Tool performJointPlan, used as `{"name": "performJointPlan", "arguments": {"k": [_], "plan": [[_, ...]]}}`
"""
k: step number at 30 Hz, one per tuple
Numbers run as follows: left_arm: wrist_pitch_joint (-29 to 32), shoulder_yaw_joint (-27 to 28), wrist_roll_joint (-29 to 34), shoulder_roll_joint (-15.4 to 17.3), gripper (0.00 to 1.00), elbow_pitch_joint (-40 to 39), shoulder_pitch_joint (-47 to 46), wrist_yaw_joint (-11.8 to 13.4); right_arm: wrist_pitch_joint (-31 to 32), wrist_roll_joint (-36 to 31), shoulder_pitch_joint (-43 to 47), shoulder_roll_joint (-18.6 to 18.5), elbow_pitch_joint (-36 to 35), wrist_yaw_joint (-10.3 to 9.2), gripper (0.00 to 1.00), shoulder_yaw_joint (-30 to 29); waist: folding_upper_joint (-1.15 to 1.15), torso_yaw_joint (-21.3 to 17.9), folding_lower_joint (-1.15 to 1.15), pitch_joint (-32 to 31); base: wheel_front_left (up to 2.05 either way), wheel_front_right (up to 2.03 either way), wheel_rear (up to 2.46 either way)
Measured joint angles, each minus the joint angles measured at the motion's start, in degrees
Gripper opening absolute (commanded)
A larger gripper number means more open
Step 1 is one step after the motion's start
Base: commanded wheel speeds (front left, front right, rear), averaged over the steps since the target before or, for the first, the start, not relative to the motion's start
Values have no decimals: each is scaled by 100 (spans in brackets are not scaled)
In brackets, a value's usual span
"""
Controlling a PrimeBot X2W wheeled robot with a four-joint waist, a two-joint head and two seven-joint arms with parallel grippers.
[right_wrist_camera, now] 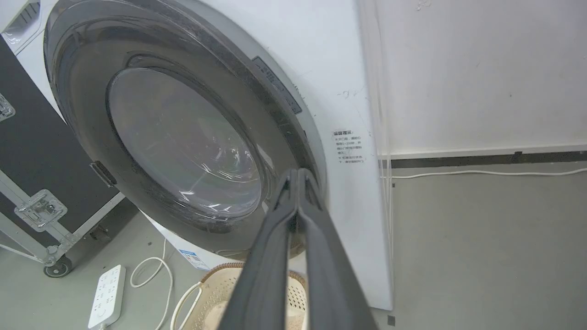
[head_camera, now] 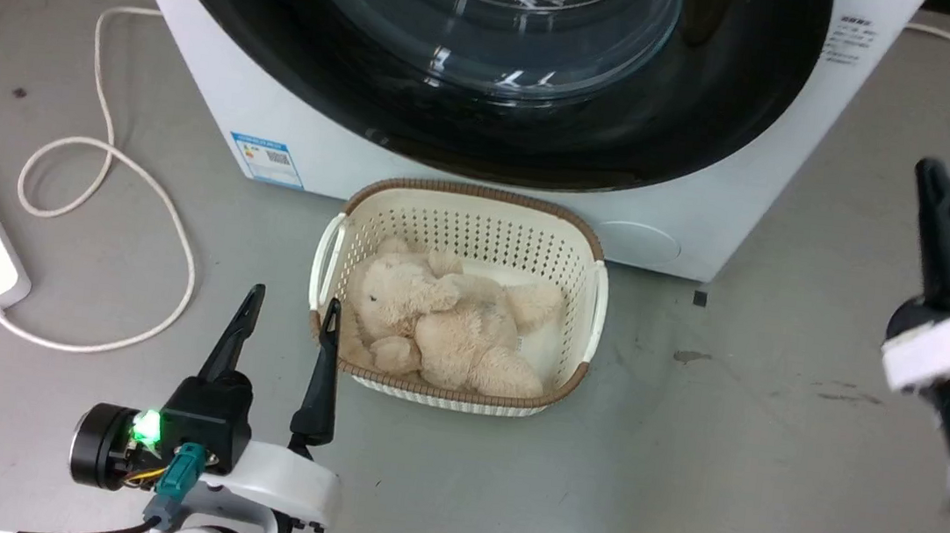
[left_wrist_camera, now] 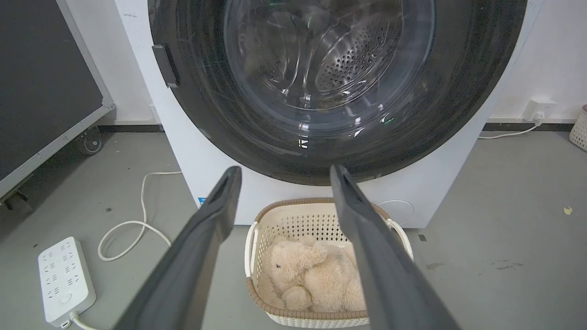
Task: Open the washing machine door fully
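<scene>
the washing machine door (right_wrist_camera: 183, 151) appears shut, its round face upright. it lies ahead and to the left of the right gripper (right_wrist_camera: 299, 176). that gripper's fingers are pressed together on nothing, tips aimed at the door's right rim; contact cannot be told. the right arm is raised and judged the nearer. the left gripper (head_camera: 295, 299) is held low, fingers spread, with the basket (head_camera: 465, 190) just beyond its tips.

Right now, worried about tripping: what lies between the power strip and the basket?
A looped white cable and the left gripper, jaws open; head view shows it.
</scene>
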Motion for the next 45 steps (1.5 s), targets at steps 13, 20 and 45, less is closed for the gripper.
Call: {"name": "performJointPlan", "arguments": {"k": [13, 20, 45], "plan": [[-141, -198, 0, 1, 100, -92, -116, 79, 1113, 1363, -1454, 56, 1305, -3, 0, -588, 0, 209, 0, 354, 0, 0, 0], [-238, -331, -5, 0, 100, -126, -181, 132, 1683, 1892, -2376, 4, 2114, -4, 0, -880, 0, 325, 0, 576, 0, 0, 0], [-538, -710, -59, 1, 100, -249, -606, 364, 3752, 3086, -4920, -486, 4462, -7, 0, -1319, 0, 641, 0, 1319, 0, 0, 0]]}}
